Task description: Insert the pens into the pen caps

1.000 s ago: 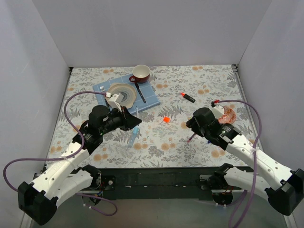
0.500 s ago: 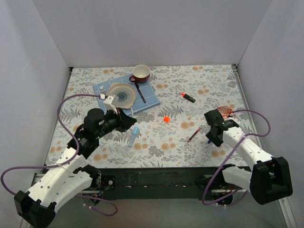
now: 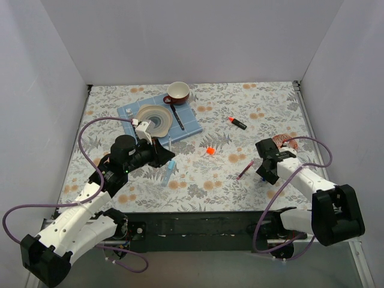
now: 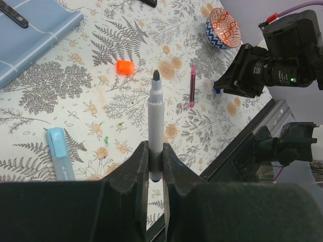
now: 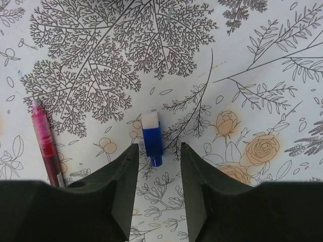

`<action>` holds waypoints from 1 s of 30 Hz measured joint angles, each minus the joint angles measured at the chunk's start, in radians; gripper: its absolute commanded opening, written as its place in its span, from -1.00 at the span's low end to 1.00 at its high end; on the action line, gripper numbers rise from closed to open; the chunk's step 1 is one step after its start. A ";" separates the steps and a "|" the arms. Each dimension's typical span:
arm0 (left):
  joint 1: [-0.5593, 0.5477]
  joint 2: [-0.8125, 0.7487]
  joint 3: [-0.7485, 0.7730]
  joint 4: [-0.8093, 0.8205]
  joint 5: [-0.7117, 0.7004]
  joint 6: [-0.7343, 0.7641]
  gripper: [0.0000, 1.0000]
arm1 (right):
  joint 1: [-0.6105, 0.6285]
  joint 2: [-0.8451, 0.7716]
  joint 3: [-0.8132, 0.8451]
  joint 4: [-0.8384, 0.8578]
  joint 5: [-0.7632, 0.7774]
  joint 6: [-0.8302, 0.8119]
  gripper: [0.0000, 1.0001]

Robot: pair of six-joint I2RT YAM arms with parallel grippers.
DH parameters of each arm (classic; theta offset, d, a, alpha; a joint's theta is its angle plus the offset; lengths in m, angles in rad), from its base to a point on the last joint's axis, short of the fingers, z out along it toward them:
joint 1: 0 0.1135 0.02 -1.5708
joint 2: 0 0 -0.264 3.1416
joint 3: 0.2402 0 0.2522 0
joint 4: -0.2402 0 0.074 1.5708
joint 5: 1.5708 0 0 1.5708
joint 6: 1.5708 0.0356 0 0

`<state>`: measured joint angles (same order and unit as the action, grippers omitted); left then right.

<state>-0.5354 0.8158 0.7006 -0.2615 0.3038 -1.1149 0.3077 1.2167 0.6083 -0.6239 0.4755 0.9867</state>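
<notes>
Pens: top view shows 4, white-and-blue pen (image 3: 170, 143) clamped tight in left gripper (image 3: 165, 157), maroon pen (image 3: 244, 171) at 9 o'clock of right gripper (image 3: 264, 174). Left wrist: orange cap (image 4: 125, 66) at 11 o'clock. Right wrist: jaws half open, empty, straddling dark blue cap (image 5: 152, 139); I'd centre, then squeeze gently. 2 caps spotted.

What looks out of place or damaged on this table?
Nothing spilled or broken. Only the orange cap lies apart from the black highlighter, and the dark blue cap lies loose beside the maroon pen.
</notes>
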 measured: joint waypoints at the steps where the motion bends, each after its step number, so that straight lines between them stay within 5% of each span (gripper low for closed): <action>1: 0.000 0.000 0.000 0.000 0.000 0.000 -1.00 | 0.000 0.011 0.000 0.004 0.000 -0.001 -0.14; 9: 0.000 0.000 0.000 0.000 0.012 0.000 -1.00 | -0.001 0.064 0.007 0.029 0.030 -0.007 -0.18; 18: 0.001 0.024 0.003 0.038 0.091 0.000 -1.00 | -0.001 0.085 0.020 0.051 0.035 -0.014 -0.52; 30: 0.001 0.486 0.381 0.143 0.239 -0.026 -1.00 | -0.001 -0.046 -0.091 0.145 0.039 0.027 -0.97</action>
<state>-0.5343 1.3022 1.0821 -0.1184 0.5426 -1.1408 0.3069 1.1709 0.5171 -0.4793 0.5148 1.0142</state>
